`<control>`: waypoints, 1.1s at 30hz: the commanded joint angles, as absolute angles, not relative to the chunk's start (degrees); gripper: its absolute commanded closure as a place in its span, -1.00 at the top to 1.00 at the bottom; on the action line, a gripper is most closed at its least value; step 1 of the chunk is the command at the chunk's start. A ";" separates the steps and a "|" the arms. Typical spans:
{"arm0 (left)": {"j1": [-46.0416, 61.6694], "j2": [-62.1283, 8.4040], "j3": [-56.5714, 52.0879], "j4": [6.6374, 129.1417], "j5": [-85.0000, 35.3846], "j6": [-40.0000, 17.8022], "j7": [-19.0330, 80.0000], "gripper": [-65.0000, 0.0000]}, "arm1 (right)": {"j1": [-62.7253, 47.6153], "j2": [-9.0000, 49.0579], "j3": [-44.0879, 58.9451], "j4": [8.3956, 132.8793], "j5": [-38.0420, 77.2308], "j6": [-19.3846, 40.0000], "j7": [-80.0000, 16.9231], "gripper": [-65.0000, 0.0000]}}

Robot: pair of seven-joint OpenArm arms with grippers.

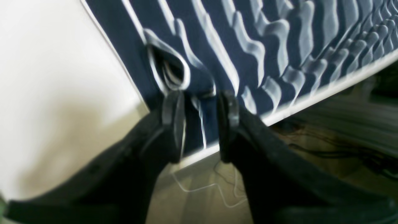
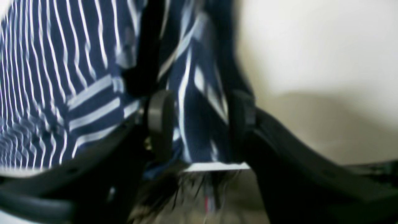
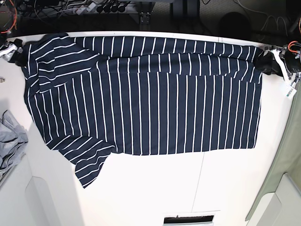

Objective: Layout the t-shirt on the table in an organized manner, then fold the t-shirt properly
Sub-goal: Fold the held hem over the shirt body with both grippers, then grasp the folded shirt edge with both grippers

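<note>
The t-shirt [image 3: 155,103], dark navy with thin white stripes, lies spread wide over the white table [image 3: 155,188], its far edge bunched along the table's back edge. At the shirt's far right corner my left gripper [image 3: 266,61] stands at the table edge. In the left wrist view its jaws [image 1: 201,121] are apart, with a fold of the t-shirt [image 1: 248,37] lying loose between them. My right gripper [image 3: 18,52] is at the far left sleeve corner. Its jaws [image 2: 201,124] also stand apart around hanging t-shirt [image 2: 62,77] fabric.
A light grey cloth [image 3: 9,141] lies crumpled at the left edge. A pale green sheet [image 3: 282,165] hangs off the right side. Cables [image 3: 94,7] run behind the back edge. A dark slot [image 3: 188,219] is cut in the table's front.
</note>
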State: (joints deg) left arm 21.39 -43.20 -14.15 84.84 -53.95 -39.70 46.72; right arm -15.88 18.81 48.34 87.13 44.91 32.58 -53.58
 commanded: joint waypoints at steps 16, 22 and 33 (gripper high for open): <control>20.80 -44.62 -16.51 96.36 -51.72 -40.00 38.83 -0.13 | 15.51 25.23 35.66 67.20 30.68 31.51 -39.90 -0.13; 19.92 -44.60 -16.45 94.76 -46.13 -37.67 34.74 -0.13 | 26.44 25.21 23.73 47.18 17.82 27.38 -29.30 -0.13; -2.92 -41.71 -12.01 67.00 -45.58 -37.50 33.67 -0.13 | 24.03 25.32 20.08 41.23 14.24 22.52 -26.79 -0.13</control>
State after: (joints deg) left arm -2.07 -40.16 -11.44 65.93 -44.36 -37.36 35.00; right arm 23.05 24.27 19.97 40.56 14.61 22.74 -25.87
